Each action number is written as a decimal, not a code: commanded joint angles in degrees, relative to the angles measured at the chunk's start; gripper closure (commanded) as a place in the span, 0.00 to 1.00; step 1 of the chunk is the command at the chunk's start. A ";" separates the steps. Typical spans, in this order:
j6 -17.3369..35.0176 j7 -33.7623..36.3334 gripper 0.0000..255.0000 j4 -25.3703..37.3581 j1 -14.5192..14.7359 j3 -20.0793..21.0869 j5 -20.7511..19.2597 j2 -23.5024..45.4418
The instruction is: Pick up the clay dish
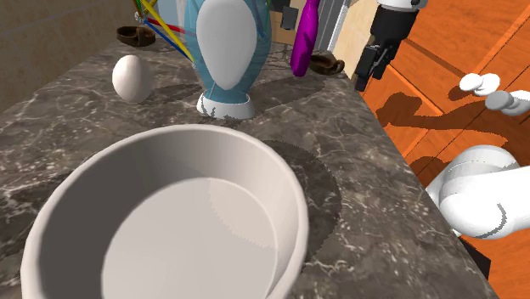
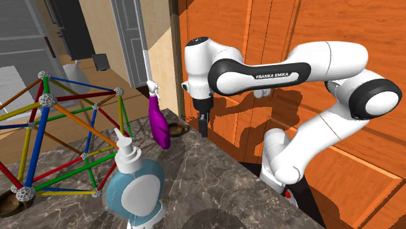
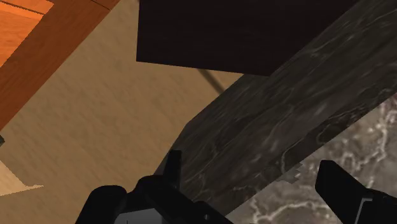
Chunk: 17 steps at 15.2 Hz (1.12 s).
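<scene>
Dark veined counter [image 1: 365, 178]. Big white bowl [image 1: 76, 195] at the shoulder view's front. Black gripper [image 1: 362, 82] at the counter's far edge, spread wide, clasping nothing. Small brown dish [image 1: 327, 64] just beside it, near the purple spray bottle [image 1: 304, 38], mouth upward; long axis unclear.

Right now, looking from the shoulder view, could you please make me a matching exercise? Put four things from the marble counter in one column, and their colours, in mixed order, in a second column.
Things
1. egg
2. spray bottle
3. pump bottle
4. small dish beside the spray bottle

Colours
A. purple
B. brown
C. light blue with a white oval front
D. plain white

Right pairs: 1-D, 2-A, 3-C, 4-B.
</scene>
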 commanded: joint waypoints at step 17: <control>-1.63 -10.99 0.00 19.11 3.81 -2.19 3.33 20.43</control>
